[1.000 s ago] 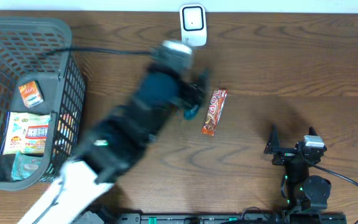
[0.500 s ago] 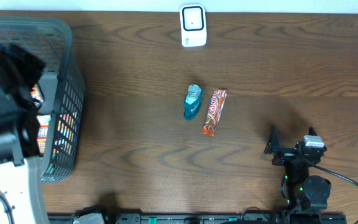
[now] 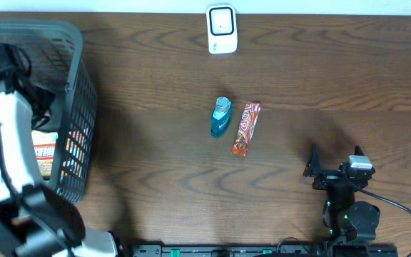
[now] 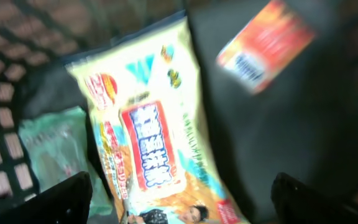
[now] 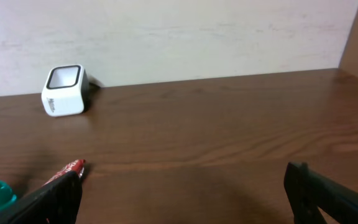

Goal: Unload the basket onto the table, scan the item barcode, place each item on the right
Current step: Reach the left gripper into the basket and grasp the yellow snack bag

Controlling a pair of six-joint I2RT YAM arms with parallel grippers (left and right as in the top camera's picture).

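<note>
Hovering inside grey basket (image 3: 77, 107) at far left: left gripper (image 4: 179, 202), jaws wide, above yellow snack packet (image 4: 154, 137) and orange box (image 4: 266, 43); right gripper (image 5: 185, 196), jaws wide, empty, near right.

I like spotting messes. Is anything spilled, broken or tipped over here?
Nothing stands out. The teal container and the snack bar lie side by side mid-table, the white scanner stands upright at the far edge, and packets lie loosely in the basket.

On the dark wooden table (image 3: 348, 78), a teal item (image 3: 220, 118) and a red snack bar (image 3: 245, 128) were laid side by side, ahead and left of the right gripper (image 3: 334, 163). A white scanner (image 3: 220, 29) was set farther ahead, and a grey basket (image 3: 77, 93) far to the left.
</note>
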